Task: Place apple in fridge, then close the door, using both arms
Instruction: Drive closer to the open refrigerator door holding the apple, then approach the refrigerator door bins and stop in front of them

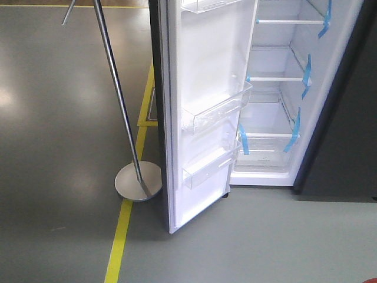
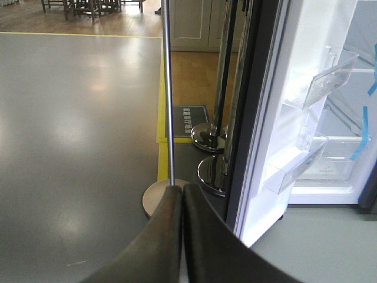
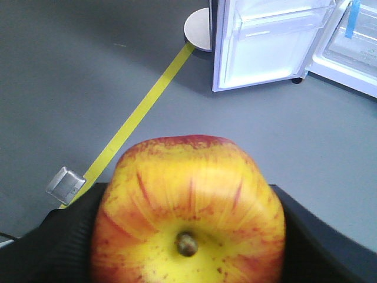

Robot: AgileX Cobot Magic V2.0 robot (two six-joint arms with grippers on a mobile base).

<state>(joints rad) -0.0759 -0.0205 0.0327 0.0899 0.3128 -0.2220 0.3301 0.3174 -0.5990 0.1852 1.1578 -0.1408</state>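
Note:
The fridge (image 1: 277, 88) stands open, white inside with clear shelves marked by blue tape. Its door (image 1: 203, 118) is swung wide, its white lining and clear bins facing me. The door also shows in the left wrist view (image 2: 277, 106) and the right wrist view (image 3: 265, 47). My right gripper (image 3: 188, 236) is shut on the apple (image 3: 188, 206), red and yellow, stem dimple towards the camera, well short of the fridge. My left gripper (image 2: 181, 191) is shut and empty, well above the floor left of the door. Neither arm shows in the front view.
A metal pole on a round base (image 1: 138, 181) stands just left of the door edge. More chrome stanchion bases (image 2: 212, 174) stand behind the door. A yellow floor line (image 1: 121, 236) runs towards me. A small metal floor box (image 3: 66, 184) lies by the line.

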